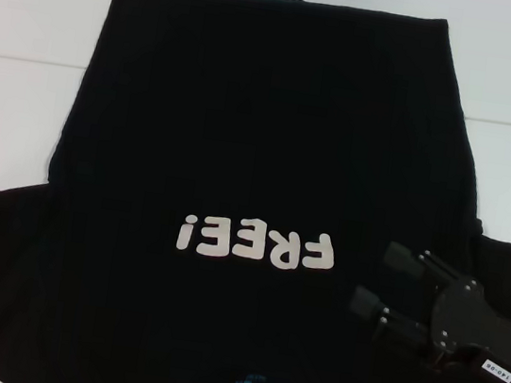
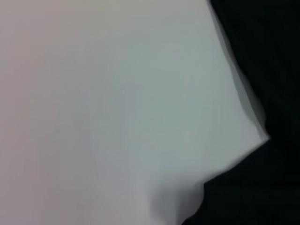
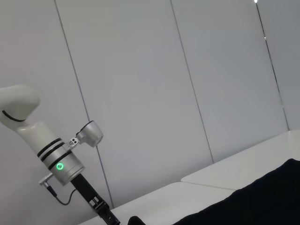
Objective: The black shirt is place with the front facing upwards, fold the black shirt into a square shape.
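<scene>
The black shirt is spread on a white table before pale wall panels, the right gripper held spread above it.

one black shirt, two end effectors, one table

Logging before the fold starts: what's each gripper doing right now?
Left gripper: its state cannot be told.
Right gripper: open, empty, over the black shirt.

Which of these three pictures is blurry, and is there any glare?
Left wrist view: soft, out of focus, plain black cloth shirt edge smeared against the white table. Head view: sharper, the lettering readable, right gripper crisp. Right wrist view: clear; only a green lamp glows on the other arm.
</scene>
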`<state>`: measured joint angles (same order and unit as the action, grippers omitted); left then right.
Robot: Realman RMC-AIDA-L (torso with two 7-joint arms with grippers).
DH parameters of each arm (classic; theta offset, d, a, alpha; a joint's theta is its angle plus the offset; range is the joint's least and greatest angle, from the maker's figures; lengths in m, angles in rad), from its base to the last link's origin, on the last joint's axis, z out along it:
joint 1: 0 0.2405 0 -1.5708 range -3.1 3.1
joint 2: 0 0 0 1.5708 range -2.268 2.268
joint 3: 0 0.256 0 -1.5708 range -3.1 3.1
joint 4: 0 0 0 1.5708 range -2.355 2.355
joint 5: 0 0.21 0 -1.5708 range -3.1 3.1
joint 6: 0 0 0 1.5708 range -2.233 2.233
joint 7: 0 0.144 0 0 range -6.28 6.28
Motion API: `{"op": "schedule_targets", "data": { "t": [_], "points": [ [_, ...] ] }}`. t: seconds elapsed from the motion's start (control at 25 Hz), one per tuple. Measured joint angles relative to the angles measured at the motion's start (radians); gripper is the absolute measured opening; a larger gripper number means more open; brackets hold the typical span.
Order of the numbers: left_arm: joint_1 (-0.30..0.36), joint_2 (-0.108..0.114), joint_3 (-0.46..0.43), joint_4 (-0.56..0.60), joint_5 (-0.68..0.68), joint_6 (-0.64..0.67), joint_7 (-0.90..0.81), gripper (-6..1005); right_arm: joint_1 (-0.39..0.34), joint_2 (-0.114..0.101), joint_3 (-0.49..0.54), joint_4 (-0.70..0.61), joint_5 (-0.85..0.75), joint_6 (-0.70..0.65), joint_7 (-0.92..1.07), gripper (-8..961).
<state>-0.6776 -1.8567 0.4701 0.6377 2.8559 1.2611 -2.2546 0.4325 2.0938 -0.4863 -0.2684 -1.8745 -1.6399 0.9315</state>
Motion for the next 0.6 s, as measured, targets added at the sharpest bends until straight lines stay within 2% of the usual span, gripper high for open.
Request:
{"op": "schedule_targets", "data": {
  "t": [0.6],
  "points": [
    [0.018,0.005,-0.016,0.026,0.003,-0.057,0.000,828,0.000,0.000,0.002,0.000,0.000,-0.001,0.000,895]
  ]
}}
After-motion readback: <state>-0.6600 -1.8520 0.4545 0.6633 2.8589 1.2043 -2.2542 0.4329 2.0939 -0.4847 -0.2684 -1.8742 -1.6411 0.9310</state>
